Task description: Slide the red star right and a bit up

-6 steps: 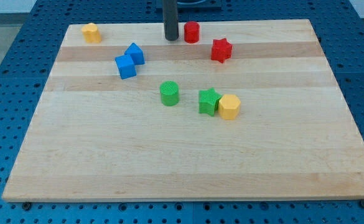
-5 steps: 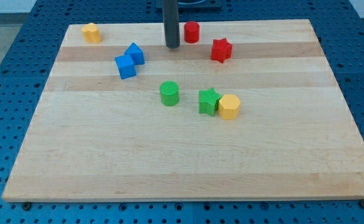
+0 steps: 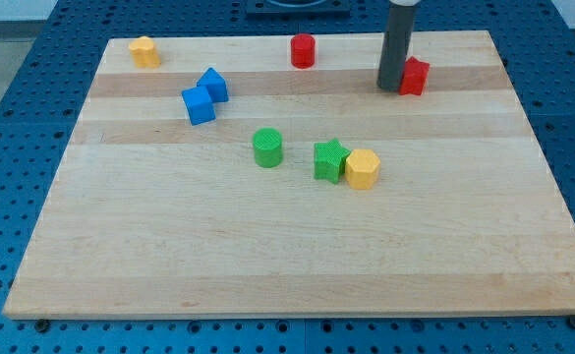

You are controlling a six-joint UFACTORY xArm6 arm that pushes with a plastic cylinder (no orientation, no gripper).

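Blue pegboard is seen all round the pale wooden bench [image 3: 297, 246], which fills most of the view. Largest above it is the dark rod, coming down from the view's top; my tip [image 3: 393, 87] is set on the wood at the upper right, touching the left side of the red star [image 3: 414, 76], or so nearly touching that no gap can be made out. No fingers are fitted, so nothing can be opened, closed or gripped; contact is by the rod's end alone.

The red star is judged to be a small, light, rigid plastic piece that should slide readily on the smooth wood and is unlikely to be harmed by pushing. Because of its points, it may be turned aside if pressed off-centre, so it is best met low on its left, slightly toward the view's bottom, for travel right and a bit up.

Elsewhere are found a yellow hexagonal block [image 3: 362, 169] touching a green star [image 3: 330, 160], a green cylinder [image 3: 267, 147], two blue blocks [image 3: 204, 95] side by side, a red cylinder [image 3: 303, 50] and a second yellow block [image 3: 144, 51] at the top left.
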